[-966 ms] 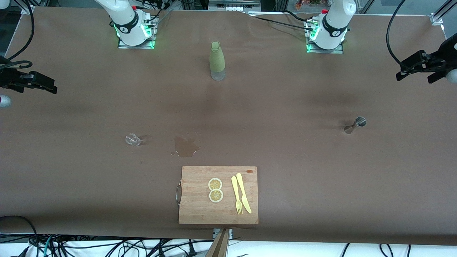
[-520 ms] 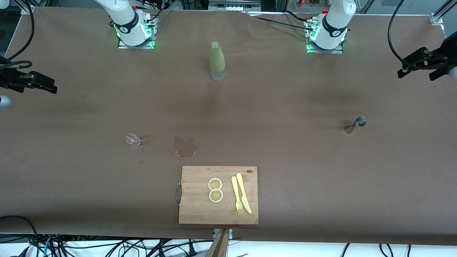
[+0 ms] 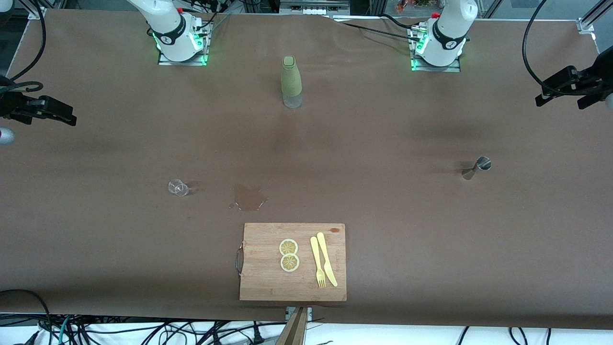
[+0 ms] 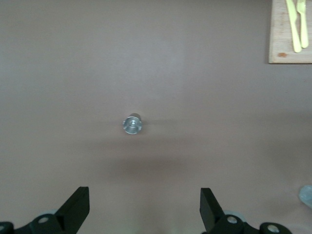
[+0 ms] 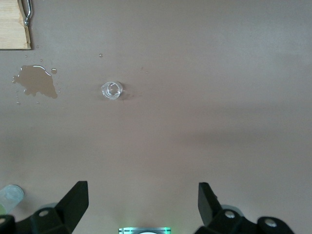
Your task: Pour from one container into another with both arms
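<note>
The small silver jigger (image 3: 477, 167) stands upright on the brown table toward the left arm's end; in the left wrist view the jigger (image 4: 132, 124) appears straight below. The tiny clear glass cup (image 3: 177, 187) stands upright toward the right arm's end and also shows as the cup (image 5: 111, 90) in the right wrist view. My left gripper (image 4: 145, 200) hangs high over the jigger's area, open and empty. My right gripper (image 5: 141, 192) hangs high between its base and the cup, also open and empty. In the front view the left gripper (image 3: 558, 104) and right gripper (image 3: 48, 122) show at the frame's edges.
A wet brown puddle (image 3: 249, 197) lies beside the cup. A wooden cutting board (image 3: 261, 282) nearer the front camera carries two lemon slices (image 3: 289, 255) and a yellow fork and knife (image 3: 323, 259). An olive-green bottle (image 3: 291, 82) stands between the arm bases.
The left gripper has drifted slightly toward its own end of the table and toward the bases. The right gripper, jigger and cup have not moved.
</note>
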